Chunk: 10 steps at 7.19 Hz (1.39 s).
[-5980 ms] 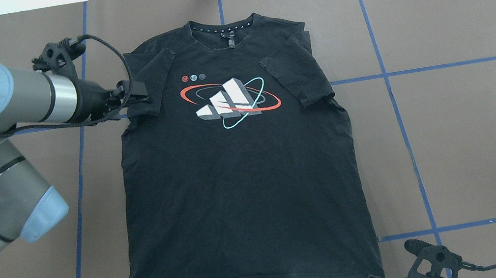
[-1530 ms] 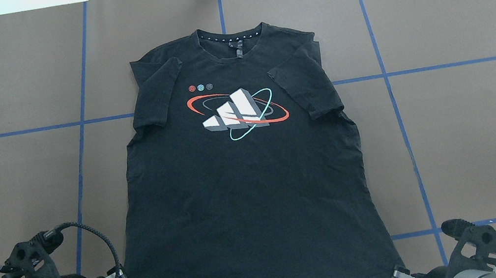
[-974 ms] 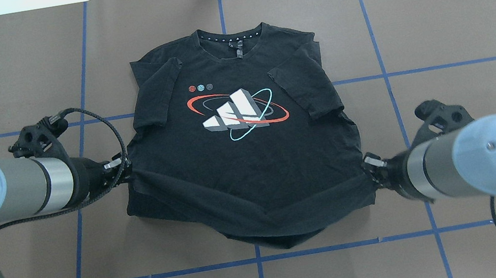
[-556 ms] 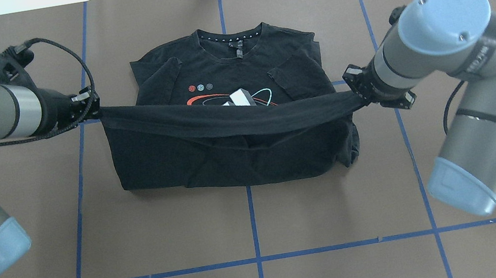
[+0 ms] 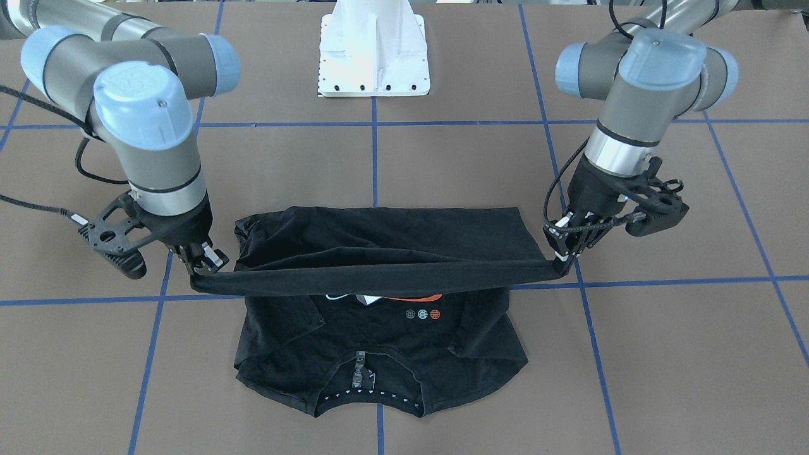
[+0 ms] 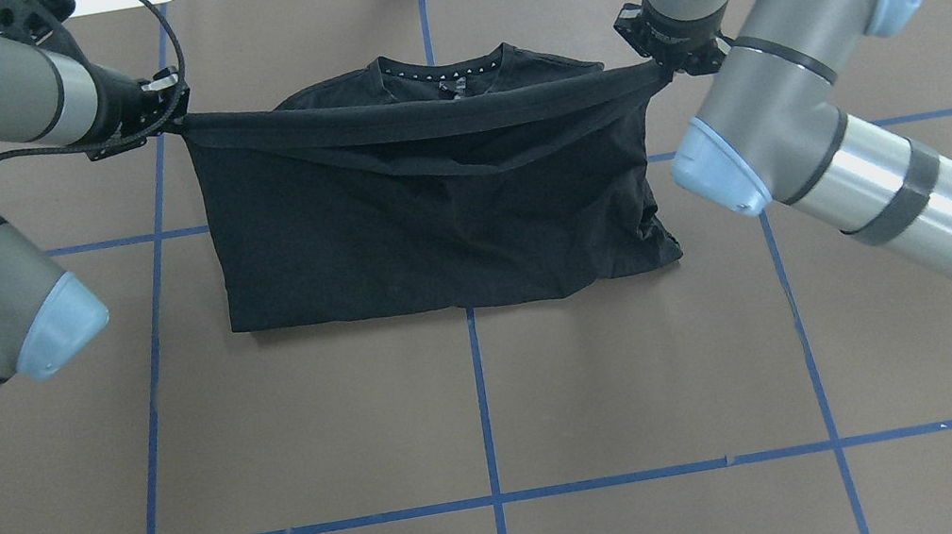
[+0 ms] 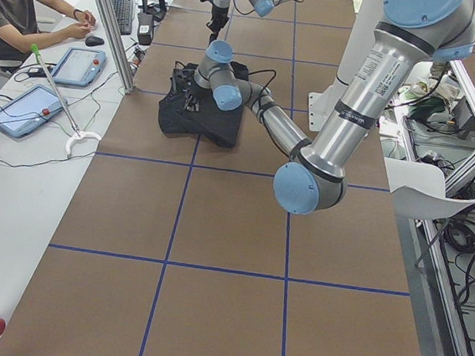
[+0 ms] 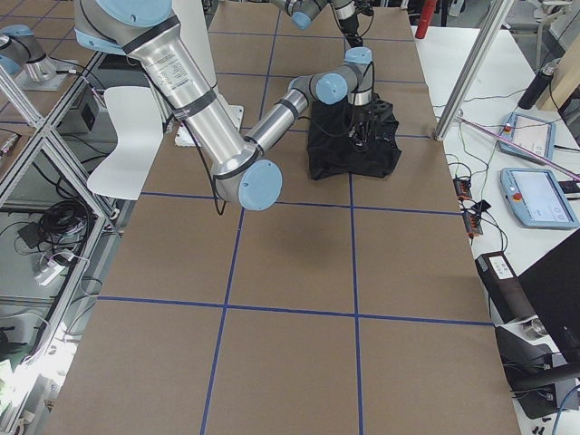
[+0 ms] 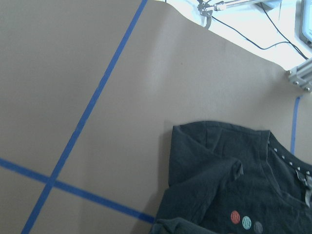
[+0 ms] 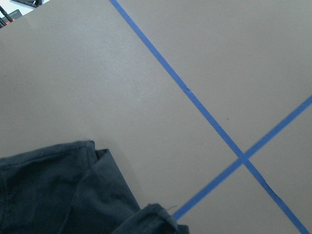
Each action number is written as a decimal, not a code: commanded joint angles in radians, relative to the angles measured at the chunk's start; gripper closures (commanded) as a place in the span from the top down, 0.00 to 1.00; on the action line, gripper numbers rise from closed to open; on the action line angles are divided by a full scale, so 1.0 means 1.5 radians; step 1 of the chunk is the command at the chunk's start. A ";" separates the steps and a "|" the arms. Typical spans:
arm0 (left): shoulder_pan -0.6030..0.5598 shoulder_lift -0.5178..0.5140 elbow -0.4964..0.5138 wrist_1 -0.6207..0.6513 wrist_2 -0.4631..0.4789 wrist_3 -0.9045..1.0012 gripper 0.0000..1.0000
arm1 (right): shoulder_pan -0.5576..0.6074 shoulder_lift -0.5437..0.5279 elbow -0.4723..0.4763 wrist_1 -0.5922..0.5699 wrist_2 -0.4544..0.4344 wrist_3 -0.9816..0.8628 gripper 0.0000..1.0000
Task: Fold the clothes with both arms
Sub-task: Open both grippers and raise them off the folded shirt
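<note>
A black t-shirt [image 6: 431, 226] lies on the brown paper-covered table [image 6: 478, 400], its lower half doubled up toward the collar [image 5: 370, 395]. The left gripper [image 6: 170, 117] and right gripper [image 6: 662, 67] each pinch one corner of the hem [image 5: 379, 275]. They hold it taut and raised above the chest, likely so the fold lands straight and unwrinkled.

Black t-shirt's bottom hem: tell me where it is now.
In the overhead view the hem hangs stretched between the left gripper and the right gripper, raised over the chest of the black short-sleeved t-shirt, just short of the collar.
</note>
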<state>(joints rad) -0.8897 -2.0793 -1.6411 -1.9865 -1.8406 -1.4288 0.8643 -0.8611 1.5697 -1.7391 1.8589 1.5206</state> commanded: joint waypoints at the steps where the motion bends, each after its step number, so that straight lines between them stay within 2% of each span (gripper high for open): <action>1: -0.011 -0.080 0.195 -0.127 0.003 0.004 0.00 | 0.006 0.049 -0.166 0.137 -0.004 -0.011 0.00; 2: -0.011 -0.094 0.242 -0.162 0.020 0.004 0.00 | 0.003 0.050 -0.207 0.173 -0.007 -0.012 0.00; 4: -0.011 -0.107 0.280 -0.177 0.048 0.004 0.00 | -0.002 0.058 -0.255 0.232 -0.029 -0.013 0.00; 5: -0.011 -0.109 0.297 -0.199 0.050 0.005 0.28 | -0.001 0.087 -0.292 0.242 -0.031 -0.010 0.31; 6: -0.012 -0.109 0.299 -0.205 0.050 0.007 0.52 | 0.001 0.122 -0.318 0.242 -0.031 -0.005 0.53; 7: -0.013 -0.108 0.299 -0.206 0.050 0.007 0.54 | 0.008 0.132 -0.319 0.243 -0.030 -0.003 0.55; 8: -0.014 -0.108 0.297 -0.206 0.049 0.008 0.55 | 0.012 0.143 -0.312 0.240 -0.025 0.000 0.60; 9: -0.014 -0.108 0.294 -0.208 0.049 0.009 0.56 | 0.000 0.115 -0.258 0.235 -0.029 0.033 0.68; 10: -0.015 -0.107 0.294 -0.214 0.049 0.009 0.57 | -0.031 0.041 -0.126 0.235 -0.028 0.124 0.69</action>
<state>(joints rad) -0.9114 -2.2409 -1.1980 -2.2988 -1.7670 -1.4166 0.8581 -0.7033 1.2016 -1.3839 1.8165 1.5845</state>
